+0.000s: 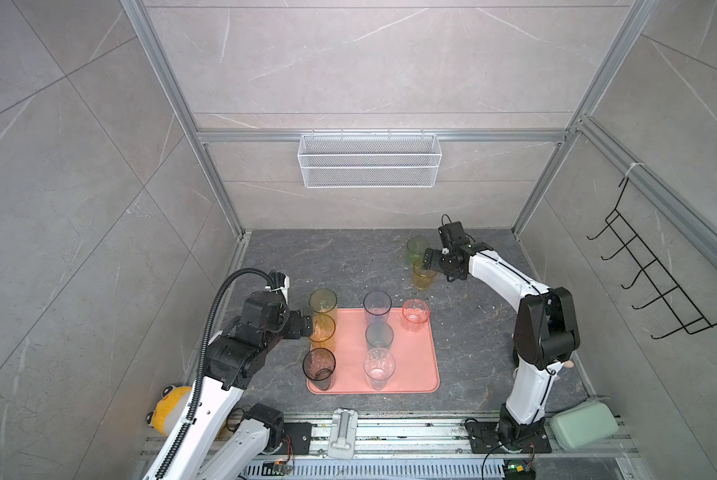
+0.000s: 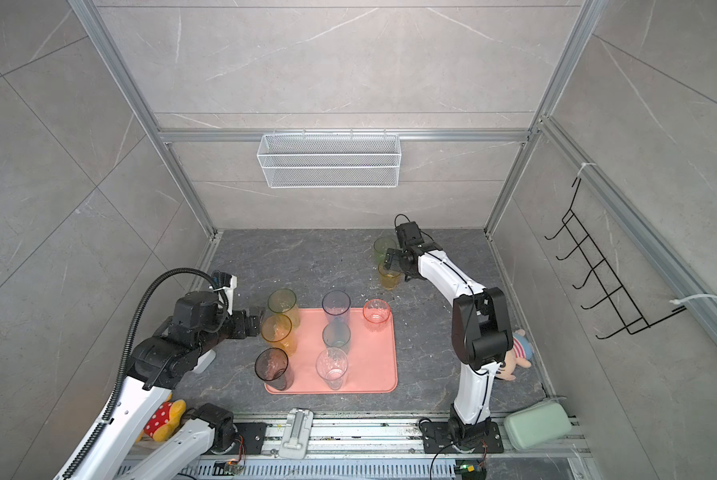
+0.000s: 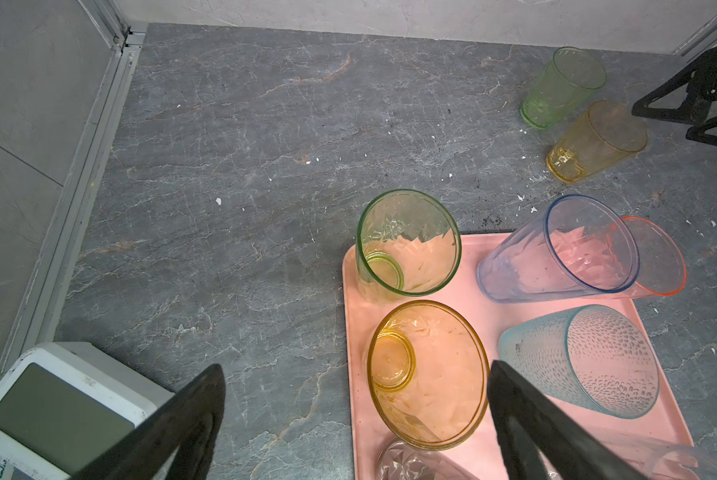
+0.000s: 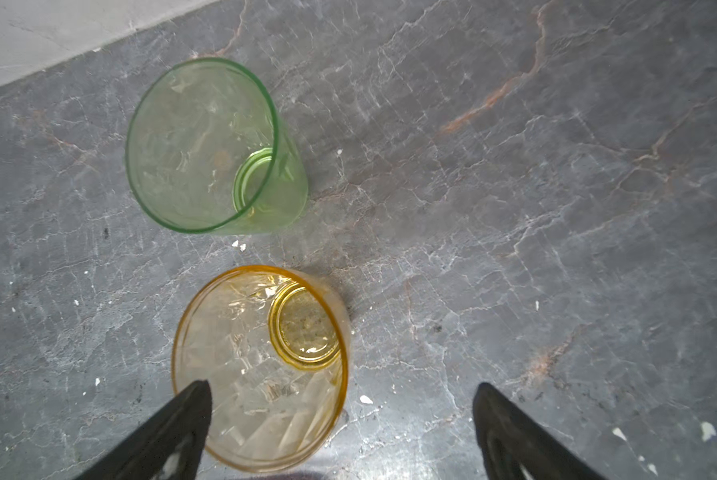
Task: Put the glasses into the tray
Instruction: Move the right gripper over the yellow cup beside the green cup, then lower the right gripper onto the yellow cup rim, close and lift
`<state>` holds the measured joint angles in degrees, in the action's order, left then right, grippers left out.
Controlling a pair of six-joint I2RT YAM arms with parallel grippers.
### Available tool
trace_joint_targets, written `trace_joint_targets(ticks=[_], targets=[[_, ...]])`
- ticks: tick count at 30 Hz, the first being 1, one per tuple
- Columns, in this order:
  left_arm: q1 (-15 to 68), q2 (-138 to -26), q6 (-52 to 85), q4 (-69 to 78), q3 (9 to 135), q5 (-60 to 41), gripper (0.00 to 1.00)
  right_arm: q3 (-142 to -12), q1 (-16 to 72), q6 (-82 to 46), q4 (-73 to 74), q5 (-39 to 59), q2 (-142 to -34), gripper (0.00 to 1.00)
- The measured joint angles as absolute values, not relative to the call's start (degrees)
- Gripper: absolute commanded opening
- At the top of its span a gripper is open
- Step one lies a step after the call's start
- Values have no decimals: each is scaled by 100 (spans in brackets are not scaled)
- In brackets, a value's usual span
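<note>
My left gripper (image 3: 354, 374) stands wide open with nothing clamped. The tall amber tumbler (image 3: 427, 374) rises just ahead, close beside one finger. It stands upright on the salmon-pink tray (image 1: 415, 365), along the left edge, between the yellow-green tumbler (image 1: 322, 301) and the smoky grey tumbler (image 1: 318, 365). The blue-grey tumbler (image 1: 376, 305), teal tumbler (image 1: 379, 334), clear tumbler (image 1: 379, 365) and pink tumbler (image 1: 416, 313) are also upright on the tray.

My right gripper (image 4: 340, 386) is likewise spread wide and empty, low over the short amber glass (image 4: 261, 370). One finger overlaps its rim, though I cannot tell whether it touches. The short green glass (image 4: 207, 145) stands just beyond. Both are on the dark stone tabletop (image 4: 515, 208), well apart from the tray.
</note>
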<state>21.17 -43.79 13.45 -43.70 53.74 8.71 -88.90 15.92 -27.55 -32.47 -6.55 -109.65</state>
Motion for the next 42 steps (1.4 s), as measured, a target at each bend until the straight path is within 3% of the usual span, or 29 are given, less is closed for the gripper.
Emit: trace_joint_targets(ticks=[20,33,42], targets=[[2117,-4381,1345,-4370,5374,869,98,-9043,1470,-2779,-3321,-360,-11319,62],[2115,-4414,1345,-4370,5374,840,98,-9139,1459,-2711,-3347,-145,-11566,34],[2115,-4414,1345,-4370,5374,838,98,-9185,1455,-2718,-3365,-60,-11673,28]])
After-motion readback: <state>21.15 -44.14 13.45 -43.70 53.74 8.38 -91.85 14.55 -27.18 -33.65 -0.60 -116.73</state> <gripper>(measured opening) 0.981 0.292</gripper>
